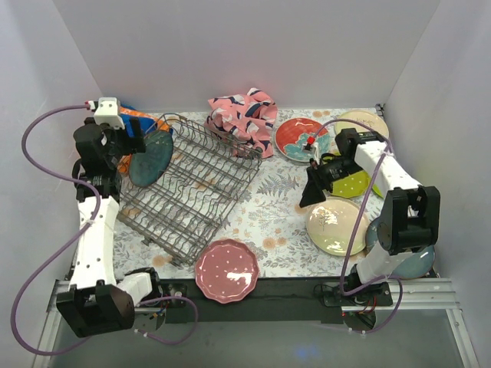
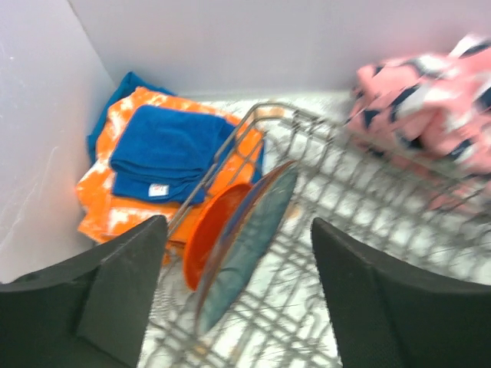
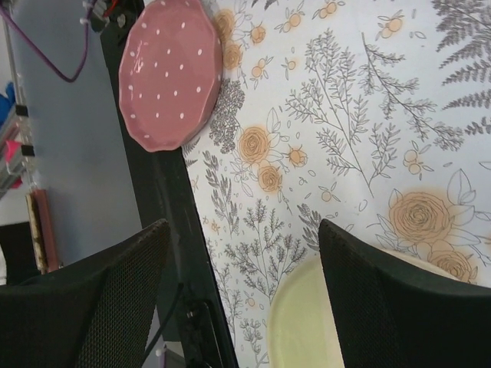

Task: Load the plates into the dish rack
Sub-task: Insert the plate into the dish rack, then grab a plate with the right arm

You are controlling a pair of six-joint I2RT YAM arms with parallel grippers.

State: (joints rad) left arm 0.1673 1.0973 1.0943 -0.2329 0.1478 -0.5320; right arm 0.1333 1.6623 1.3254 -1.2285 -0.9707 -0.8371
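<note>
Teal plate [image 1: 149,157] is standing on edge in the dish rack [image 1: 201,192] while the left gripper [image 2: 238,224] above it and the right gripper [image 3: 244,227] are hanging wide open, empty.

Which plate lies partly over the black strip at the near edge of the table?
The pink plate with white dots, in front of the dish rack; its rim overlaps the strip, and no other is pink.

A plate [image 1: 150,157] is standing in the left end of the dish rack [image 1: 192,188]; a second plate [image 1: 228,270] is lying nearer, on the table [image 1: 284,192].
</note>
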